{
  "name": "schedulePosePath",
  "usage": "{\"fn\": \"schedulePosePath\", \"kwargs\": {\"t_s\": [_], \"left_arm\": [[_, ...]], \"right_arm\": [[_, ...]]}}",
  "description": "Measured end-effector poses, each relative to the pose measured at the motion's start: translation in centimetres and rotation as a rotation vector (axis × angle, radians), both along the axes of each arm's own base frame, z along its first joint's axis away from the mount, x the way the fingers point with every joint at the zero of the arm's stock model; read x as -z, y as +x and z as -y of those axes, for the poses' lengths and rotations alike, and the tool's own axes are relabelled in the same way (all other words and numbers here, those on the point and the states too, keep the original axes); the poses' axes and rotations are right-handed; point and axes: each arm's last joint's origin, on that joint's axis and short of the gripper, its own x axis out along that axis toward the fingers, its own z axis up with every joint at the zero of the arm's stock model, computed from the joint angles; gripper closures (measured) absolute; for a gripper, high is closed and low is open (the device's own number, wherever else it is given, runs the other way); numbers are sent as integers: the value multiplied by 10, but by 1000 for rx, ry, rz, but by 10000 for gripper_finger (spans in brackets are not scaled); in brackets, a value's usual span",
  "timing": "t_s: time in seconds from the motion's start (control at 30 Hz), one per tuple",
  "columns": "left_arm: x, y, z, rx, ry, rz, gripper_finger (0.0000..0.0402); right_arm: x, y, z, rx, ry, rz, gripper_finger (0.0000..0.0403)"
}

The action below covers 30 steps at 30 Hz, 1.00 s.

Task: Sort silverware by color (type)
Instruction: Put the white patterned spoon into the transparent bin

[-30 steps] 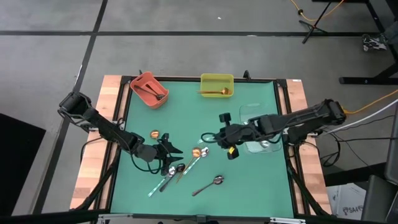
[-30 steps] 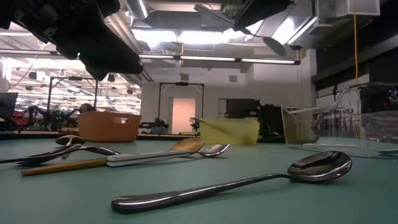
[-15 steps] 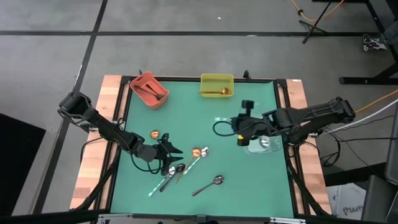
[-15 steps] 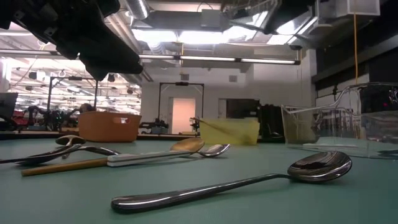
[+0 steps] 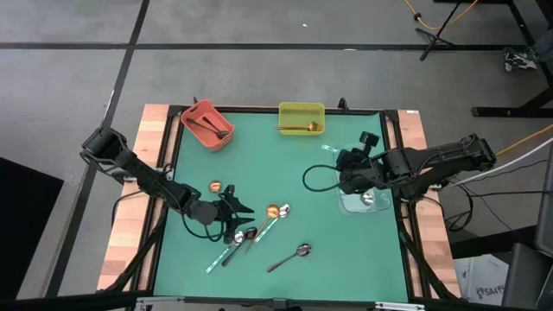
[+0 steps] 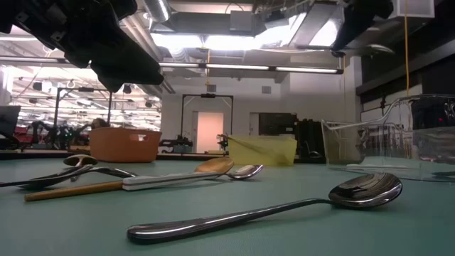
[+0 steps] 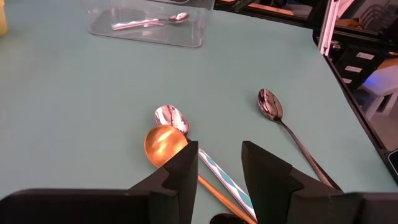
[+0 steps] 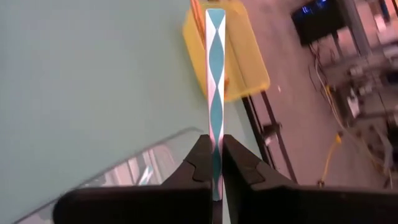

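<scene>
Overhead, the right gripper [image 5: 342, 155] hangs above the clear bin [image 5: 346, 204], fingers [image 8: 202, 163] clenched on a teal-patterned spoon handle [image 8: 214, 93]; that bin holds a silver spoon [image 7: 149, 22]. The yellow bin [image 5: 301, 118] holds a gold spoon [image 5: 298, 129], the orange bin [image 5: 206, 124] a dark one [image 5: 213, 131]. The left gripper [image 5: 240, 207], fingers released, hovers over loose spoons [image 5: 246, 238] on the green tabletop [image 5: 268, 164].

A green mat [image 5: 285, 164] covers the table, framed by pale wooden edges [image 5: 138, 207]. At its far side sit an orange bin [image 5: 206, 123], toward the upper left, and a yellow bin [image 5: 301, 118] at upper centre. A clear plastic bin [image 5: 356, 186] rests at the mat's right edge. Grey floor surrounds everything.
</scene>
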Motion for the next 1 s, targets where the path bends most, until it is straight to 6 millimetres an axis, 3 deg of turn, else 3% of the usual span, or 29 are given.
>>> {"fn": "schedulePosePath", "kwargs": {"t_s": [0.5, 1.0], "left_arm": [[0, 0, 0, -1, -1, 0, 284], [0, 0, 0, -2, -3, 0, 284]], "right_arm": [[8, -22, 5, 317, 53, 23, 398], [84, -29, 6, 481, 117, 44, 398]]}}
